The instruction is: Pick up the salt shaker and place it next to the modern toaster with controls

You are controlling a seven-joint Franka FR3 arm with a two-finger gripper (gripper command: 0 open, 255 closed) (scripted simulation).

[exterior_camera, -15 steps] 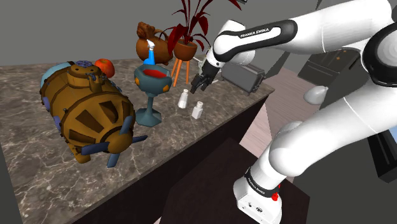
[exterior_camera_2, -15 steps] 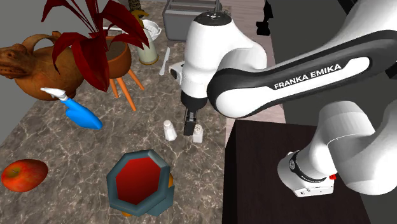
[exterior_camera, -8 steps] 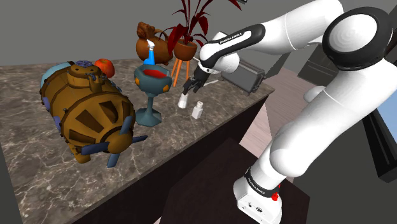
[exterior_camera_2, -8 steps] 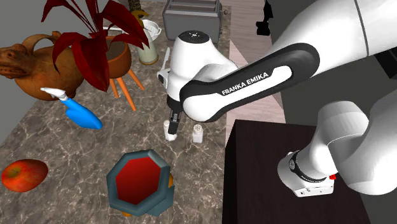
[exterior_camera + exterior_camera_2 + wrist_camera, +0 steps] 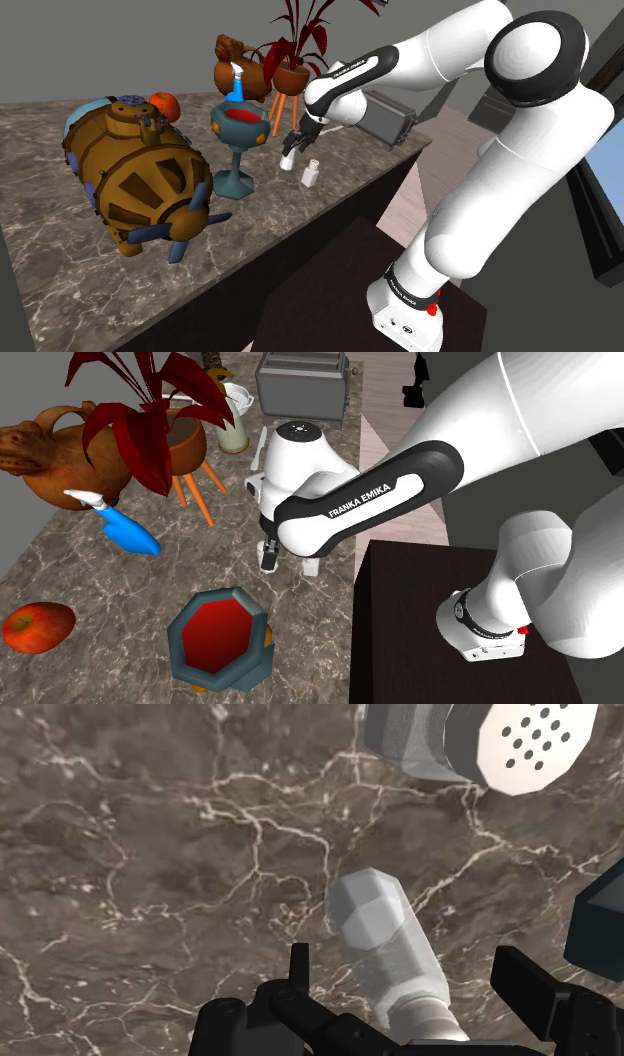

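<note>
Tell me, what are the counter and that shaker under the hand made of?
Counter: seemingly dark brown marble, little shine, with pale branching veins. Shaker: body likely clear glass or plastic, since the counter shows through; its rounded whitish cap could be metal or plastic.

Pale salt shaker (image 5: 380, 939) stands upright on marble counter (image 5: 60, 250), well apart from grey toaster (image 5: 392, 120)
</note>
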